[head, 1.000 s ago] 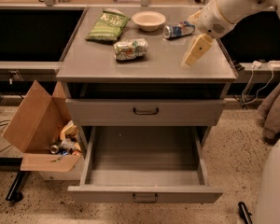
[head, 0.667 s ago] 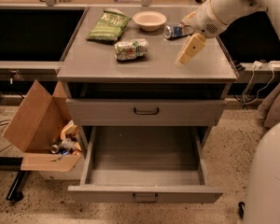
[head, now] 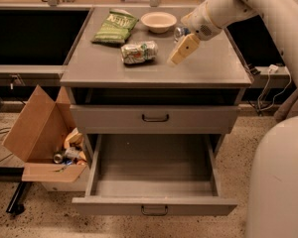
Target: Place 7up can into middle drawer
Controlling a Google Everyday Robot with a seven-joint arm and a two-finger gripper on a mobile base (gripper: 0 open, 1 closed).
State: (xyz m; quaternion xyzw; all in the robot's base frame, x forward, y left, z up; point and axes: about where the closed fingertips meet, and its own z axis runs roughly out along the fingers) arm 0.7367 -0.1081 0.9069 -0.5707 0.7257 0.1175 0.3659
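Note:
The 7up can [head: 138,52] lies on its side on the grey cabinet top [head: 114,71], dented, white-silver with green marks. My gripper [head: 180,52] hangs over the top a short way to the can's right, apart from it, with cream-coloured fingers pointing down-left. The middle drawer [head: 154,208] is pulled wide open below, and its inside is bare. The drawer front [head: 155,118] above it is shut.
A green chip bag [head: 114,27] and a white bowl [head: 159,22] sit at the back of the top. Another can [head: 179,32] is mostly hidden behind my arm. An open cardboard box [head: 37,133] of rubbish stands on the floor to the left.
My gripper has moved left across the cabinet top, closer to the 7up can. The can and the drawer have not moved.

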